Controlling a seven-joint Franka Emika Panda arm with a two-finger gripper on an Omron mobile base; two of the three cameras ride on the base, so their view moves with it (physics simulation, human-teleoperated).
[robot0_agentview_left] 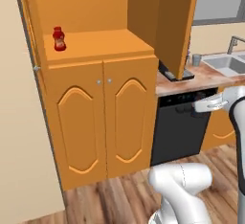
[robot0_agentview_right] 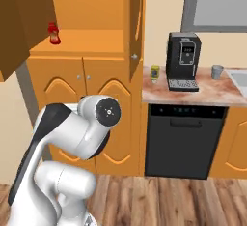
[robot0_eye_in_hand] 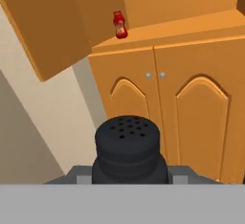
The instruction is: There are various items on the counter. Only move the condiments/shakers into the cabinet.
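Gripper (robot0_eye_in_hand: 130, 180) clamped on black shaker (robot0_eye_in_hand: 128, 149), ketchup bottle (robot0_eye_in_hand: 119, 25) on cabinet (robot0_eye_in_hand: 191, 103) shelf at 12 o'clock, mustard bottle (robot0_agentview_right: 154, 73) on counter (robot0_agentview_right: 212, 89)

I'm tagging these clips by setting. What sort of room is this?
A kitchen, rendered: a coffee machine on the stone-look counter, a sink, and a tall orange cabinet.
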